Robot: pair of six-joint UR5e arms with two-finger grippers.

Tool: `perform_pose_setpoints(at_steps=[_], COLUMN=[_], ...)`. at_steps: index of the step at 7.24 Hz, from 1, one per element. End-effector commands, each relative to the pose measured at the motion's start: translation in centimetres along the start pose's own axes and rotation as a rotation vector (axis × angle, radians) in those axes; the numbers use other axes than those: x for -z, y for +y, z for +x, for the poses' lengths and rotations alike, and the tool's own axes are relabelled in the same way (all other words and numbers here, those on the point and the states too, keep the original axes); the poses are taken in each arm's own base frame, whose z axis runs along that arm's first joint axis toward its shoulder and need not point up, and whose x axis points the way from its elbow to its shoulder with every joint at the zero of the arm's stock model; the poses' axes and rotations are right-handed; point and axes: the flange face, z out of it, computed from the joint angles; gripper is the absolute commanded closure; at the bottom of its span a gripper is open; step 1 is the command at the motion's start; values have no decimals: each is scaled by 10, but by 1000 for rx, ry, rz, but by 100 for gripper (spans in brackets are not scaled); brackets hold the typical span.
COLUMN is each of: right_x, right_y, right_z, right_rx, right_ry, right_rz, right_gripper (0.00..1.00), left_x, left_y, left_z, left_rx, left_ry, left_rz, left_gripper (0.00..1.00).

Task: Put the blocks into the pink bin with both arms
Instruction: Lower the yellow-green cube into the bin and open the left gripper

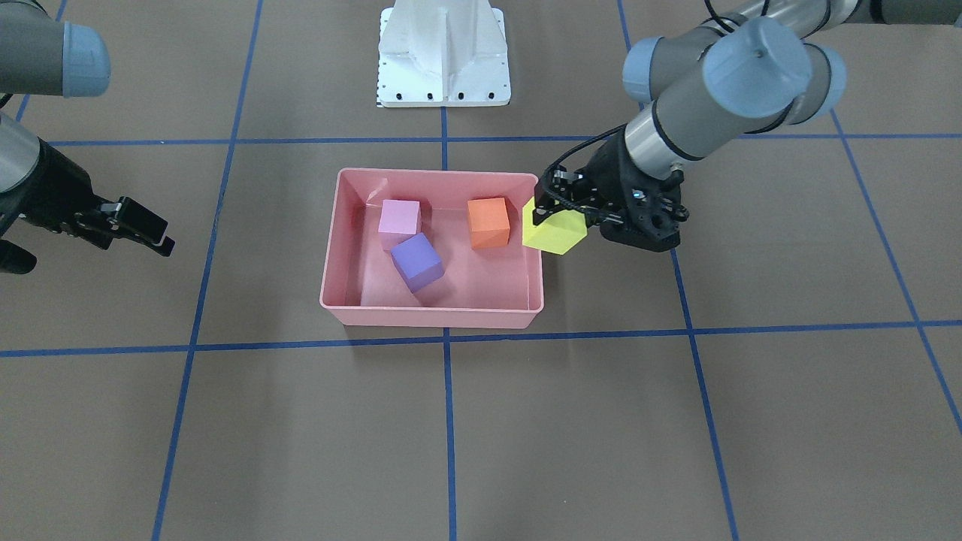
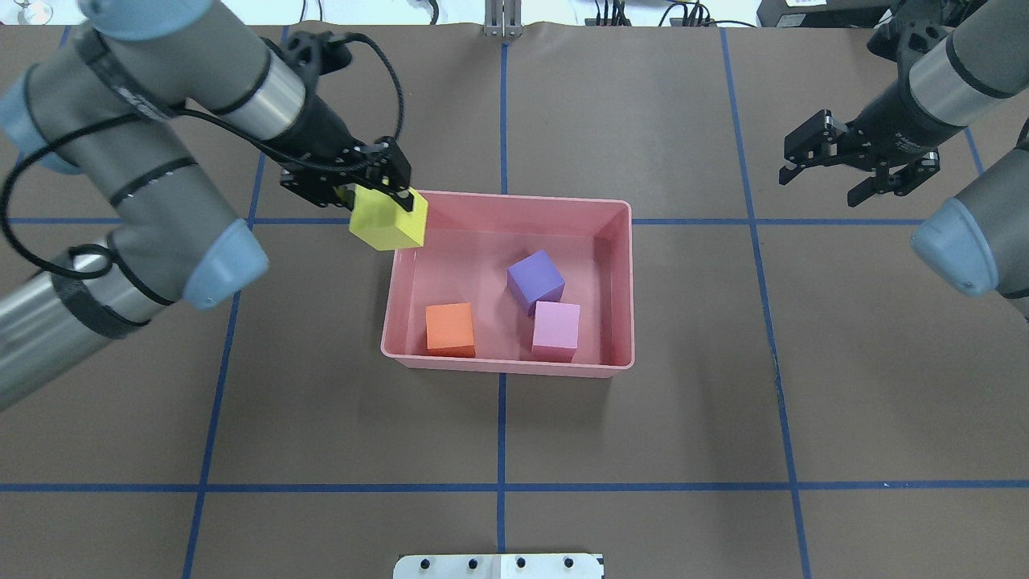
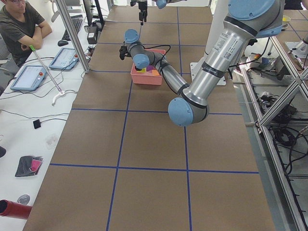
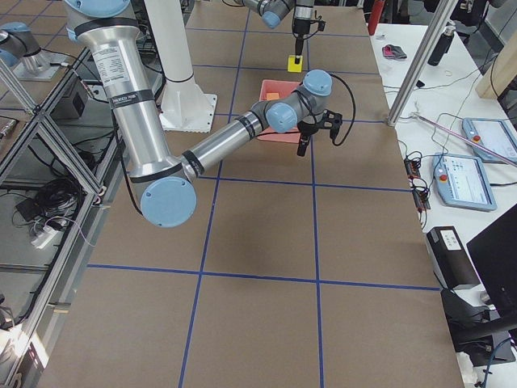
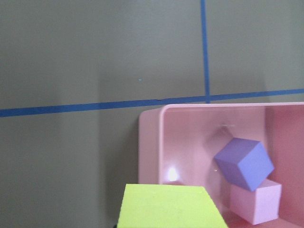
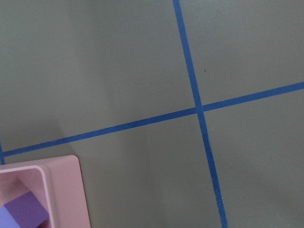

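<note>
The pink bin (image 2: 514, 366) sits mid-table and holds the orange block (image 2: 450, 327), the purple block (image 2: 535, 279) and the light pink block (image 2: 555, 328). My left gripper (image 2: 378, 191) is shut on the yellow block (image 2: 388, 221) and holds it above the bin's far left corner, partly over the rim. The left wrist view shows the yellow block (image 5: 168, 206) at the bottom, with the bin's corner (image 5: 149, 142) above it in the picture. My right gripper (image 2: 821, 178) is open and empty, raised well to the right of the bin. The front view shows the bin (image 1: 432, 315) and the yellow block (image 1: 555, 231).
The white pedestal base (image 1: 443, 52) stands behind the bin on the robot's side. Blue tape lines (image 2: 502, 486) grid the brown table. An operator (image 3: 21, 24) sits at a side desk beyond the table's far edge.
</note>
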Motion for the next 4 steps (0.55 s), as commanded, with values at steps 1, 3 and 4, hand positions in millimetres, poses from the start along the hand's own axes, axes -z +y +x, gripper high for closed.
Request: perform_pose_setpoints(at_steps=[1, 3, 4], right_x=[-2, -1, -2], right_y=[0, 0, 0], right_z=[1, 0, 1], right_rx=[1, 1, 0], right_ry=[2, 1, 2], right_rz=[-2, -1, -2], right_gripper=[0, 0, 0], left_x=[-90, -107, -111], left_y=[10, 1, -5], left_z=[46, 41, 44], left_rx=[-8, 1, 1], left_ry=[-91, -118, -131], left_rz=[22, 19, 37], left_gripper=[100, 100, 91])
